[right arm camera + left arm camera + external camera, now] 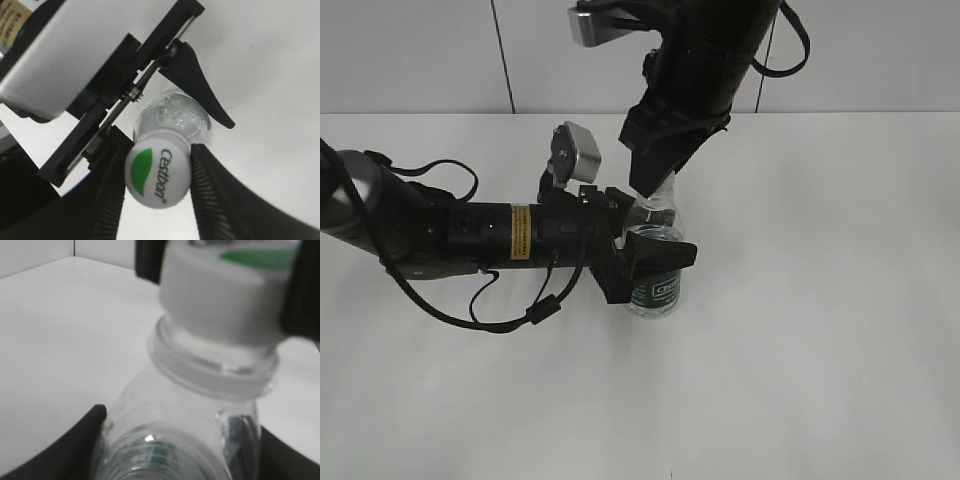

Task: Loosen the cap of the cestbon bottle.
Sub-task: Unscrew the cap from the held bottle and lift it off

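The cestbon bottle [658, 285] stands on the white table, clear with a dark green label. My left gripper [645, 262] is shut on its body from the left; its black fingers flank the ribbed body [175, 450] in the left wrist view. My right gripper [655, 195] comes down from above and is shut on the cap, which is hidden by the gripper in the exterior view. In the right wrist view the white cap [157, 176] with green half-disc and "Cestbon" lettering sits between the two ribbed fingers. It also shows in the left wrist view [225, 295], on the neck.
The left arm [440, 230] with its cables lies across the left half of the white table [820, 350]. The right arm [710, 50] hangs down from the back wall side. Nothing else stands on the table.
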Robot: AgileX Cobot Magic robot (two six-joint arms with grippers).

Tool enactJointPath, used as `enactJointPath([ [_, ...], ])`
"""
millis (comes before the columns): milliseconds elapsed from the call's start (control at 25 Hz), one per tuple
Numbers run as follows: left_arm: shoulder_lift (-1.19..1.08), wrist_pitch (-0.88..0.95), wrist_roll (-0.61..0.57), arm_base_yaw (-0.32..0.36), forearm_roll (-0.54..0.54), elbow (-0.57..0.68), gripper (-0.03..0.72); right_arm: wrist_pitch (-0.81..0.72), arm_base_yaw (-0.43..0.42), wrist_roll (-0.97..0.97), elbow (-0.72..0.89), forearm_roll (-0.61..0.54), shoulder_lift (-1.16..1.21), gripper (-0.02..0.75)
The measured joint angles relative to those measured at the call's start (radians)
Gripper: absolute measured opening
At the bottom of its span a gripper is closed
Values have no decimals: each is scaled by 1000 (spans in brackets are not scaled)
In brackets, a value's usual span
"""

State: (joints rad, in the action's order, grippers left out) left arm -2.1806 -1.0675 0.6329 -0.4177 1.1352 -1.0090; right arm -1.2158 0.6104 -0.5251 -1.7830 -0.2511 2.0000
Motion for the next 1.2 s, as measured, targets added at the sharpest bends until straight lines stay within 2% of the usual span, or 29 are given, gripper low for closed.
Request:
enactJointPath([
  [760, 0, 1, 0, 3, 13, -3, 433, -2, 0, -497, 0, -7, 0, 298],
  [1200, 0, 2, 4, 3, 17, -4, 433, -3, 0, -570, 0, -7, 0, 298],
])
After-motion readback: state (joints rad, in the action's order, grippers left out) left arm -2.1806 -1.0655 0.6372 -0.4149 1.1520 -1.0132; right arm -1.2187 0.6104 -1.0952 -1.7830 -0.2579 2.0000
